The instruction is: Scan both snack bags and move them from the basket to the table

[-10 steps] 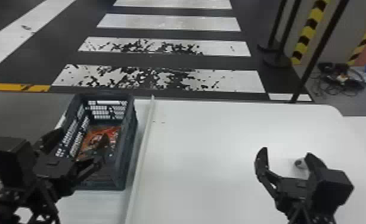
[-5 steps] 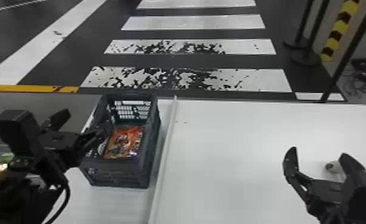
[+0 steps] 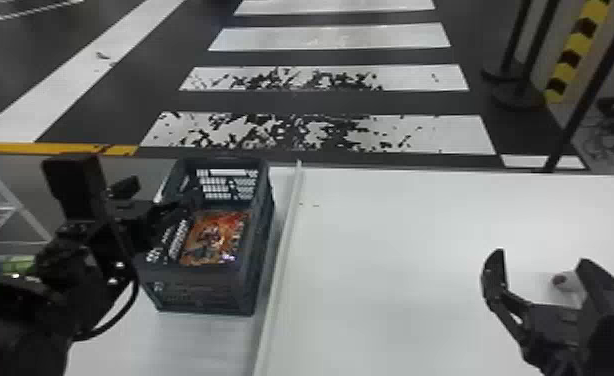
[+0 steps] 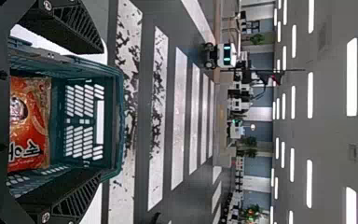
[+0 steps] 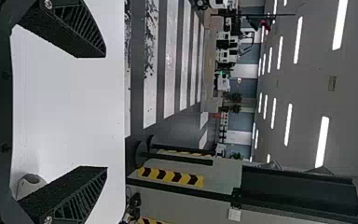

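My left gripper stands open over the left side of the dark basket, its fingers holding nothing. An orange-red snack bag lies flat inside the basket. In the left wrist view the open left gripper has the teal-looking basket beyond its fingers, with the orange bag inside. Whether a second bag lies under this one I cannot tell. Over the table's right part, the right gripper is parked, open; in its wrist view, the right gripper has nothing between its fingers.
A small pale object with a dark round end sits on the white table by the right gripper. A raised pale strip runs along the basket's right side. Barrier posts stand beyond the table.
The head view has swung left, so the basket and table sit farther right in it. Relative to the basket, my left gripper has shifted left and back, uncovering the bag. Both grippers stay open.
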Robot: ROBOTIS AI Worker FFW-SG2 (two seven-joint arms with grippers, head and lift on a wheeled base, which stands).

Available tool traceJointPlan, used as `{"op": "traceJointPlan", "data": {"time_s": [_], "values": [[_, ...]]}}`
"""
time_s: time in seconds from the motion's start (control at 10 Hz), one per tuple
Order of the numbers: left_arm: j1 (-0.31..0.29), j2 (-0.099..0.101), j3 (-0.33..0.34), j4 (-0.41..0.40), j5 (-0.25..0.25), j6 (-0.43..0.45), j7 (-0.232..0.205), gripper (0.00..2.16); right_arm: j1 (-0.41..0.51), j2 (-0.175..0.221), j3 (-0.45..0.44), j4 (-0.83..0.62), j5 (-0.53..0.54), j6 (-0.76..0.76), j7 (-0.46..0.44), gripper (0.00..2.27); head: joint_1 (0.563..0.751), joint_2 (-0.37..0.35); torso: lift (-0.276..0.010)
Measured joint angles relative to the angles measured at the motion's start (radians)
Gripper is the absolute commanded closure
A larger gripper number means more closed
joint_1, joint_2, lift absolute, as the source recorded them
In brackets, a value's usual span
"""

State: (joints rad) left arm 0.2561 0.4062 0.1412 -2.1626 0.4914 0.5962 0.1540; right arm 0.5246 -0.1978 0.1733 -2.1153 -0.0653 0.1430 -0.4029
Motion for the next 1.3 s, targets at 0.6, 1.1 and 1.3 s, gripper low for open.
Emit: {"op": "traceJointPlan", "data": {"time_s": [0.6,1.1,1.3], "values": [[-0.234,0.005,-0.106,0.195,0.032,0.197,0.023,0.08,-0.004,-0.019,0.002,0.012,0.008,0.018,0.0,0.06,0.695,0.092,-0.098],[-0.368,-0.012,-0.182,0.333,0.029,0.288,0.064,0.08,-0.007,-0.047,0.012,0.037,-0.005,0.021,0.0,0.06,0.695,0.08,-0.098],[-0.393,-0.026,-0.187,0.376,0.023,0.318,0.074,0.08,-0.011,-0.054,0.016,0.048,-0.006,0.016,0.0,0.06,0.695,0.084,-0.098]]}}
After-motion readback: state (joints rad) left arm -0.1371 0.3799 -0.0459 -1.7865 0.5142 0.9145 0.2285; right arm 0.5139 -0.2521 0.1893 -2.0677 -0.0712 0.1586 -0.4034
